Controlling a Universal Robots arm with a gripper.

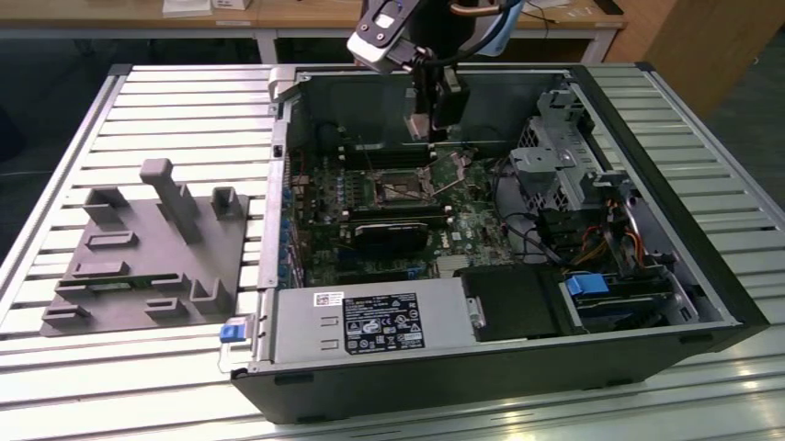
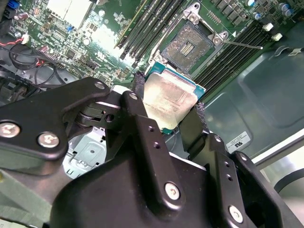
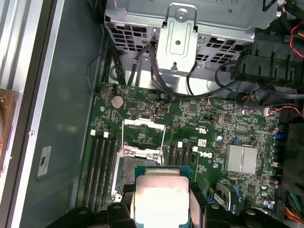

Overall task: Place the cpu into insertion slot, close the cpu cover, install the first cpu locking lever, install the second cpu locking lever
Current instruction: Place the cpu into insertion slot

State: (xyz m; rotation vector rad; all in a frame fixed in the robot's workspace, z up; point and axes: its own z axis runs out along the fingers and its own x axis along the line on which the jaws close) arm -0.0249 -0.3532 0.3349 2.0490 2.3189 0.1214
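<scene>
The cpu (image 2: 173, 102) is pinched by its edges in the gripper (image 2: 170, 99), probably sparing its contacts, at 12 o'clock from the slot (image 1: 399, 191) in the exterior view.

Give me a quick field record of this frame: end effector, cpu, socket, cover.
end effector: shut on the cpu, inside the open computer case
cpu: gripped by two opposite edges, metal top showing, above the motherboard, not seated
insertion slot: empty, dark centre exposed
cpu cover: raised open, off the slot
progress: cpu not yet placed; cover not closed
</scene>
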